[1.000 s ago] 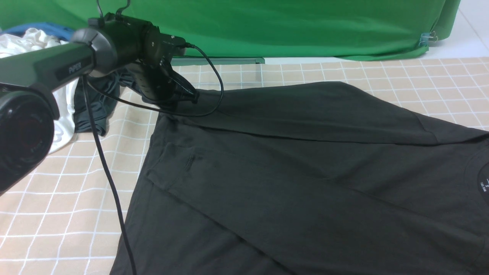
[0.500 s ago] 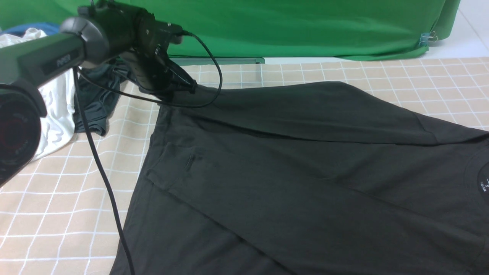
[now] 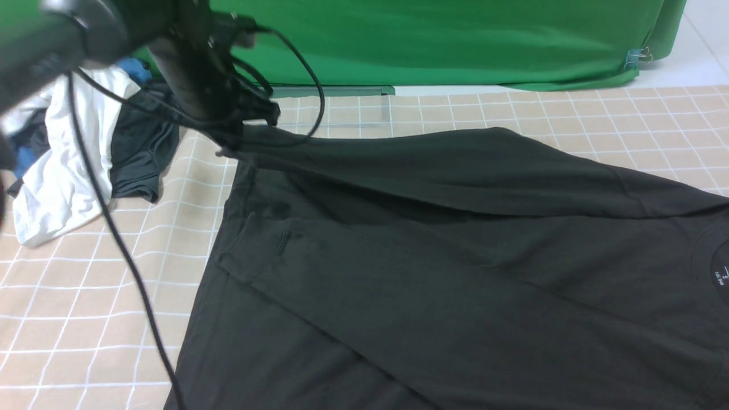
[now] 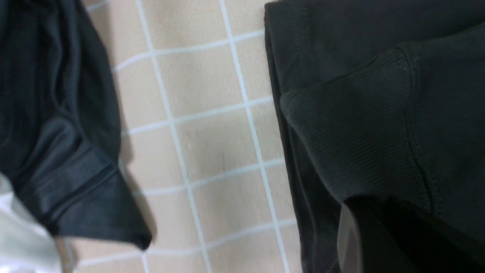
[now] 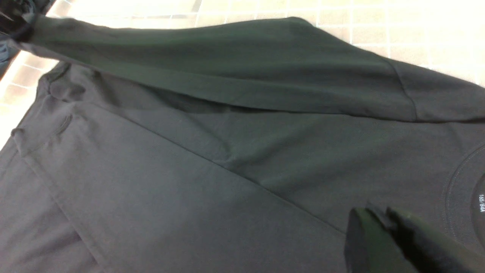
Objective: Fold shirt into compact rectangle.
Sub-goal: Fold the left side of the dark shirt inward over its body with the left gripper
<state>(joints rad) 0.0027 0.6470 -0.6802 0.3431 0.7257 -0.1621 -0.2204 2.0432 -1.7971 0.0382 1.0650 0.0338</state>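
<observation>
The shirt point(image 3: 455, 256) lies spread over the middle and right of the worktop point(image 3: 85, 296). It runs off the near and right edges of the front view, so its full outline cannot be seen. The left fingers point(image 3: 259, 114) pinch its far-left corner and hold that edge raised, so a band of cloth stretches to the right above the rest.

In the front view the left arm is blurred and its fingertips merge with the dark cloth. In the left wrist view one finger point(image 4: 379, 235) shows only as a dark shape under a ribbed fold of shirt.

The right fingers point(image 5: 363, 235) appear only in the right wrist view, cut off by the picture's edge, over the shirt near its collar point(image 5: 460, 189). They sit close together, but whether they grip anything cannot be told. The collar's white print reads "165/84A".

A heap of clothes point(image 3: 62, 165) lies at the far-left corner, apart from the shirt, partly hidden by the arm.
</observation>
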